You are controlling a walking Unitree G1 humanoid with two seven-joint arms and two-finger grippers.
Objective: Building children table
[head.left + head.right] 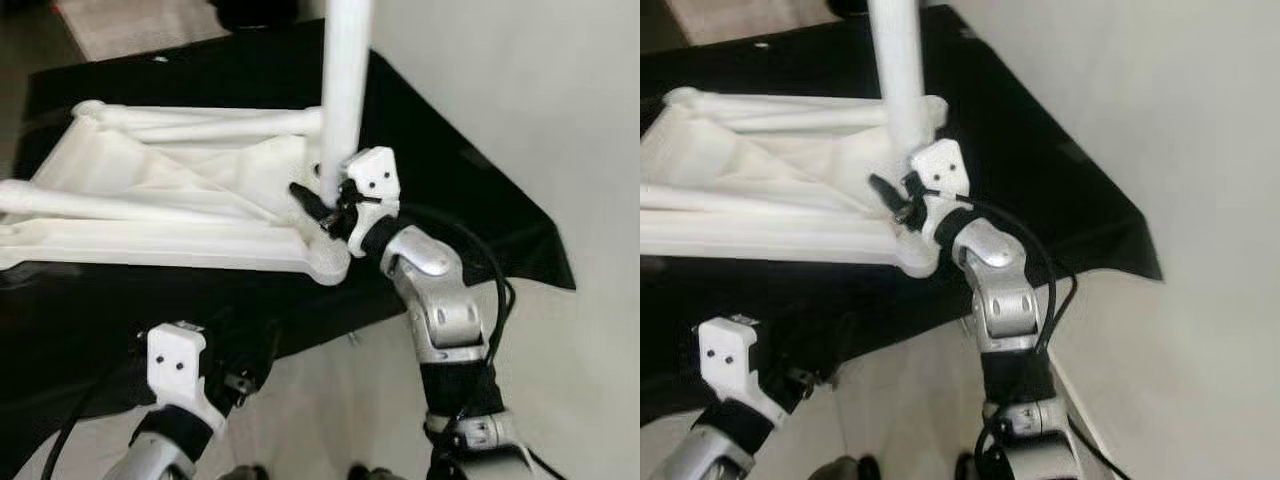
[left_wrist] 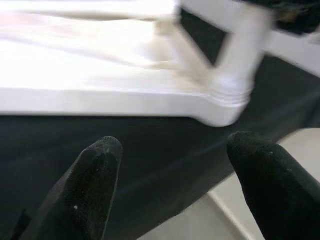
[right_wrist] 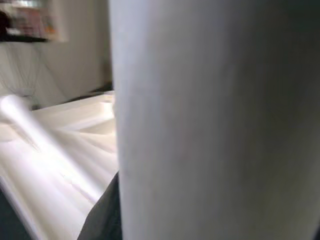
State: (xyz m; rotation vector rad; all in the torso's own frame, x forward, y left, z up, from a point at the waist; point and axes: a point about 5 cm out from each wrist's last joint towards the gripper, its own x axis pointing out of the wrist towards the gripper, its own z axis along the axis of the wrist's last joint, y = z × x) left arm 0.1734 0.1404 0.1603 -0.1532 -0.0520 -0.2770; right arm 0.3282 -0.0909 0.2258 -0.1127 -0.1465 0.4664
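Jaws of the right gripper [image 1: 325,205] clamp low on the upright white leg [image 1: 345,90], at the near-right corner of the upturned children's table [image 1: 170,215] on the black tabletop [image 1: 450,200]. Left gripper [image 2: 175,185] hangs open, empty. Looks light, stiff, slick plastic: grip low.

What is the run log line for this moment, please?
right gripper: shut on upright white plastic table leg | left gripper: open, idle | white tabletop: upside-down on black cloth
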